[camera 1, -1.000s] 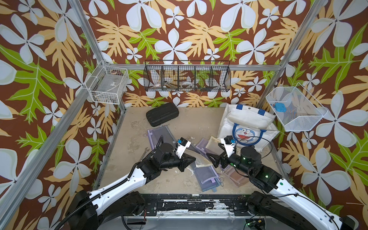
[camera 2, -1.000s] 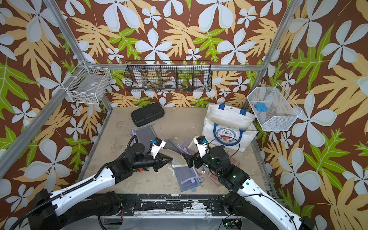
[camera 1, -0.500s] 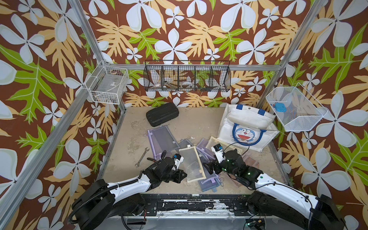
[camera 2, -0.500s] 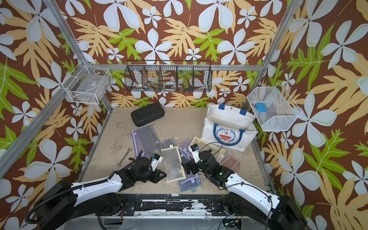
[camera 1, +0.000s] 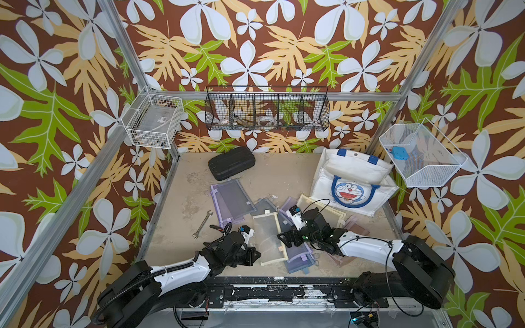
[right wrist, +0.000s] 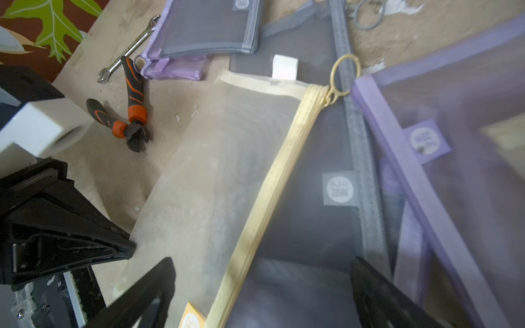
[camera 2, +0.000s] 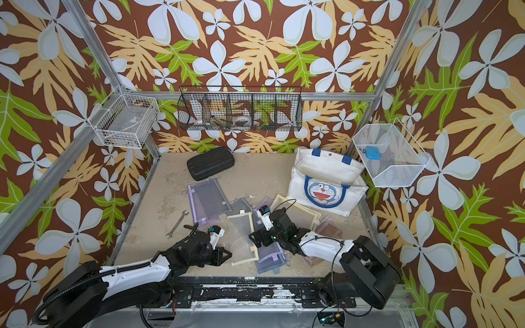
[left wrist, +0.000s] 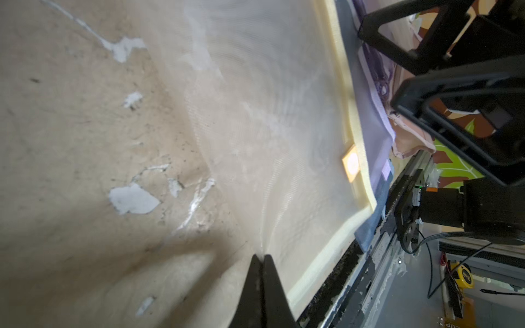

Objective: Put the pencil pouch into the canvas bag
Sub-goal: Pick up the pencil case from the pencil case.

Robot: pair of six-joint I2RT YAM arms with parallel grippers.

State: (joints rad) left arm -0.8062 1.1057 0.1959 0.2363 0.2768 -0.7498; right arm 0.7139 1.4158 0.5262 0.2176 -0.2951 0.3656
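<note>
The pencil pouch is a cream mesh one with a gold zip, lying flat near the table's front. My left gripper is shut on its near-left mesh edge, which puckers at the tips. The right gripper hovers low over the pouch's zip side, open, one finger over the cream mesh and the other over a grey pouch. At the back right, the white canvas bag with the cat face stands with its mouth open.
Several purple and grey mesh pouches lie around and partly under the cream one. A wrench and orange-handled pliers lie to the left. A black hard case sits at the back. Wire baskets hang on the walls.
Both arms came down and toward the front edge. The left gripper brought the cream pouch from mid-air down flat onto the table. The right gripper's jaws narrowed slightly.
</note>
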